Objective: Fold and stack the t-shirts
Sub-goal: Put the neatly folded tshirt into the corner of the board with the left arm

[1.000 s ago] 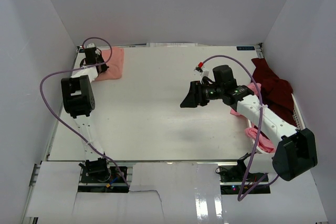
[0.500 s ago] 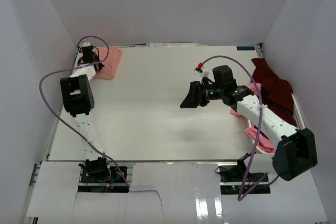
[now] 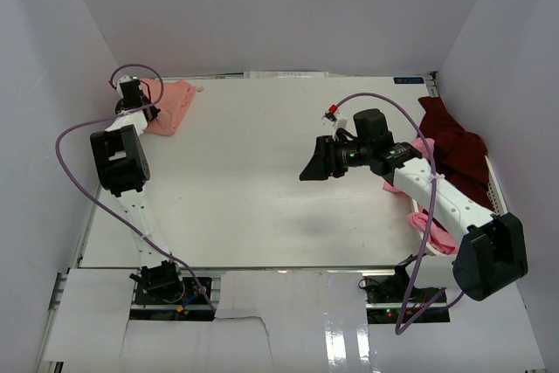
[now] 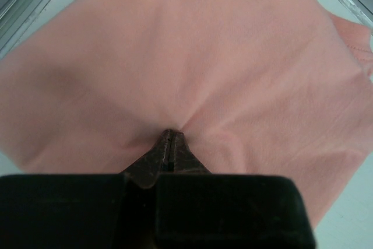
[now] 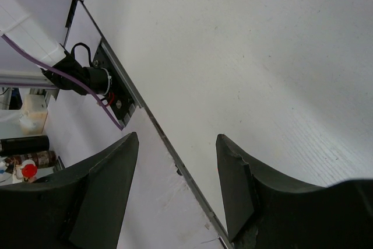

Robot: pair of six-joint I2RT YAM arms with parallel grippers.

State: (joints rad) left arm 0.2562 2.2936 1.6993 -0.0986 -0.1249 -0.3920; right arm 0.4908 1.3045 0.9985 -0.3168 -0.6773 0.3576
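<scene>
The salmon-pink t-shirt (image 4: pixel 175 56) was soft, matt cloth. The table (image 5: pixel 262 56) beneath it looked white, matt, faintly grained. The right gripper (image 5: pixel 176 138) had dull black plastic fingers (image 5: pixel 108 190).

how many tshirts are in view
3: a salmon shirt at the far left corner, pinched by the left hand; a maroon shirt at the right edge; a lighter pink shirt under the right arm. More may be hidden there.

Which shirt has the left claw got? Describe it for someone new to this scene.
Go to the far left corner of the white table. The salmon shirt lies fairly flat there, the left claw pinched shut on its cloth. It is alone on that side: the maroon shirt and pink cloth sit at the right edge.
</scene>
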